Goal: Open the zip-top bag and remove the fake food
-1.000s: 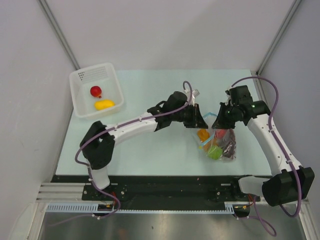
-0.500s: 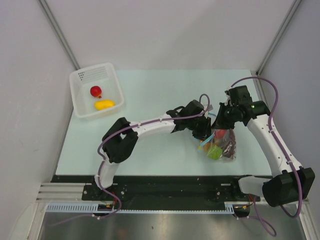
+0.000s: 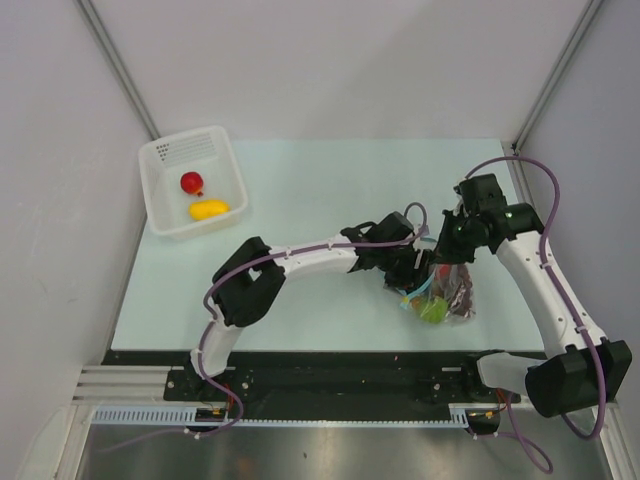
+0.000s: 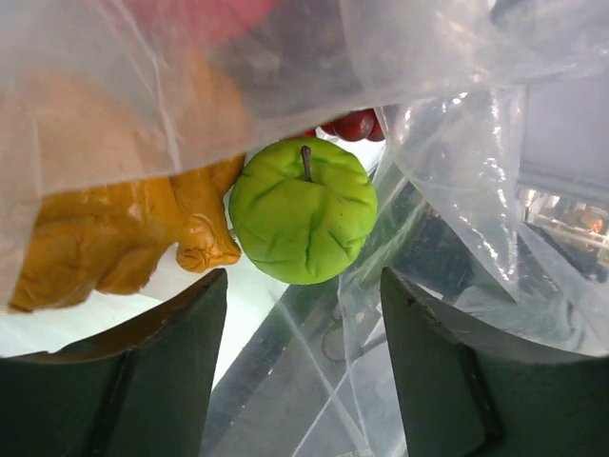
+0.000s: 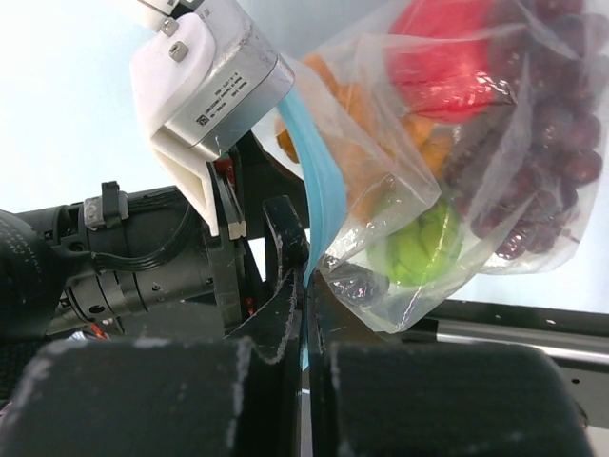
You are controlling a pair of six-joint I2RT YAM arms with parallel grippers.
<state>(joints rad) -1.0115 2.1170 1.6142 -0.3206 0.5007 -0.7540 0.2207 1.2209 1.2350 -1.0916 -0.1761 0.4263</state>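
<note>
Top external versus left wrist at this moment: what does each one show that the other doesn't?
Only top external: the basket at the far left with a red fruit and a yellow piece in it, both arms, and the right gripper at the mouth of the bag.
Only left wrist: the left gripper open, its fingers framing the green fruit, whose stem and creases are plain.
Both: the bag and the green fruit.
</note>
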